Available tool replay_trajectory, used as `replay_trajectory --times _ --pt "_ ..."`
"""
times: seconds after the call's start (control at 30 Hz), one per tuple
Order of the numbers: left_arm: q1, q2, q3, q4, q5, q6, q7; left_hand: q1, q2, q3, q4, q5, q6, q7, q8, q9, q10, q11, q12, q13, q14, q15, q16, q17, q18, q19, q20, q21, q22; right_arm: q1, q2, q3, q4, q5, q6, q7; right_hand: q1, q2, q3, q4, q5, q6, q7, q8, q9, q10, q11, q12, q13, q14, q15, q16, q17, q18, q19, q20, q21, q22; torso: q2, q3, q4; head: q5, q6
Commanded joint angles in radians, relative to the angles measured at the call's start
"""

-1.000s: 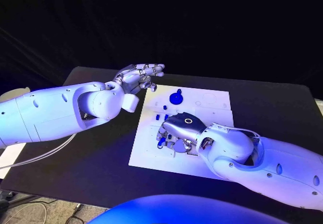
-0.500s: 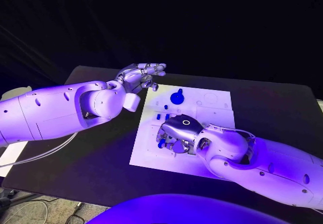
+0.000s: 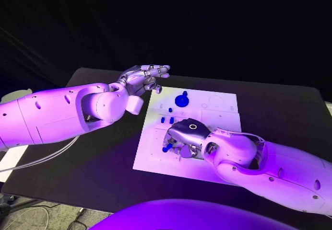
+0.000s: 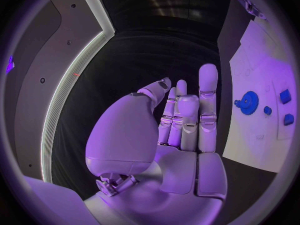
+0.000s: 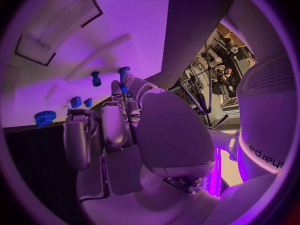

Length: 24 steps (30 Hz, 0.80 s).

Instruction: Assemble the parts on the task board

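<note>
The white task board lies in the middle of the black table. My right hand is low over the board's near left part, fingers curled down. Its thumb and a finger pinch a blue peg held tilted off the board, also seen under the fingers as the blue peg. A second blue peg stands beside it. A blue gear lies at the board's far end, with small blue blocks nearer. My left hand hangs raised off the board's far left corner, fingers straight, holding nothing.
Bare black table surrounds the board on all sides. In the left wrist view the board shows the gear and small blue blocks beside my left hand.
My right hand has not clearly moved, its fingers still closed on the blue peg. The left hand has not moved.
</note>
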Motion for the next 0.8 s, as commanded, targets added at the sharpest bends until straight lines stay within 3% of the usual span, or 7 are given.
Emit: replay_trajectory --times 0.03,0.53,0.8 --pt "0.000 0.001 0.001 0.001 -0.004 0.020 0.005 0.001 0.010 -0.004 0.000 0.004 -0.008 -0.001 0.005 0.000 -0.005 -0.002 0.003 0.001 -0.008 0.002 0.001 -0.001 0.017 -0.006 0.003 -0.004 -0.002 -0.001 0.000 0.000 0.003 -0.030 0.032 -0.012 0.025 0.020 0.003 -0.001 0.006 0.000 0.003 0.000 0.002 0.053 -0.046 0.001 0.001 0.042 -0.005 0.003 0.001 -0.012 0.072 -0.007 0.004 0.176 0.000 -0.0001 -0.0001 0.000 0.000" --pt "0.000 0.001 0.001 0.003 -0.004 0.019 0.004 0.001 0.010 -0.004 0.000 0.004 -0.008 -0.001 0.005 0.000 -0.005 -0.002 0.003 0.001 -0.008 0.002 0.001 -0.001 0.017 -0.006 0.003 -0.004 -0.002 0.000 0.034 -0.005 -0.009 -0.047 0.071 -0.049 0.004 0.015 -0.003 0.003 0.006 0.003 0.004 -0.003 0.004 0.054 -0.044 -0.008 0.001 0.040 -0.003 0.001 -0.003 -0.011 0.070 -0.005 0.002 0.175 0.000 -0.0016 0.0007 -0.003 0.000" --pt "0.000 0.000 0.001 0.004 -0.004 0.019 0.003 0.001 0.010 -0.004 0.000 0.004 -0.008 -0.001 0.005 0.000 -0.005 -0.002 0.003 0.001 -0.008 0.002 0.001 -0.001 0.017 -0.006 0.003 -0.004 -0.002 0.001 0.048 -0.010 -0.021 -0.044 0.069 -0.051 -0.024 0.004 -0.013 0.011 0.006 -0.026 0.008 -0.023 -0.002 0.027 -0.036 -0.031 -0.005 0.038 0.003 -0.003 -0.010 -0.009 0.065 0.000 -0.009 0.165 0.000 -0.0009 0.0009 -0.003 0.000"
